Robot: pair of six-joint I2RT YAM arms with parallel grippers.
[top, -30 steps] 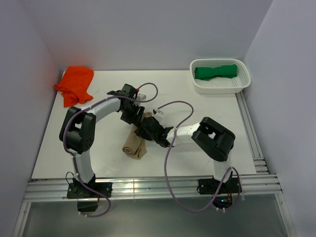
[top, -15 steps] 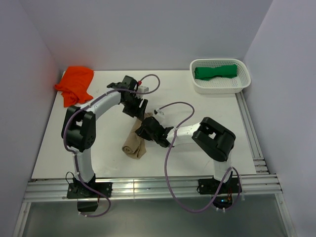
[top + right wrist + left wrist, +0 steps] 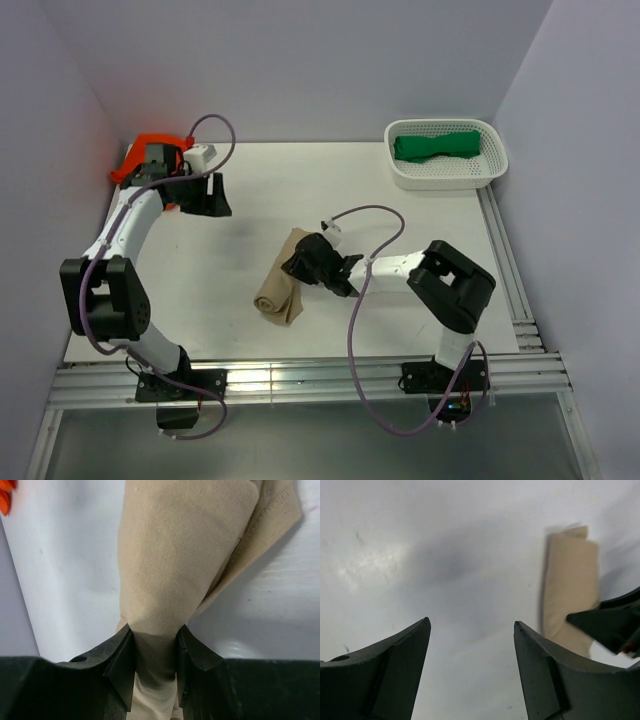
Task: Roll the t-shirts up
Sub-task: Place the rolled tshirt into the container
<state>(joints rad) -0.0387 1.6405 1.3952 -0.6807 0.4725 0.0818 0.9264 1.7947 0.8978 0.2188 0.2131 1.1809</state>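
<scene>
White table [image 3: 230, 270], rolled tan t-shirt [image 3: 175, 570] pinched between right fingers [image 3: 117, 667]

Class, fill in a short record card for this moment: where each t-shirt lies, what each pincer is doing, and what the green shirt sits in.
tan t-shirt: rolled into a bundle, in the middle of the table
right pincer: shut on the middle of the tan t-shirt
orange t-shirt: crumpled at the far left corner
left pincer: open, holding nothing, beside the orange t-shirt
green t-shirt: inside the white basket, far right
</scene>
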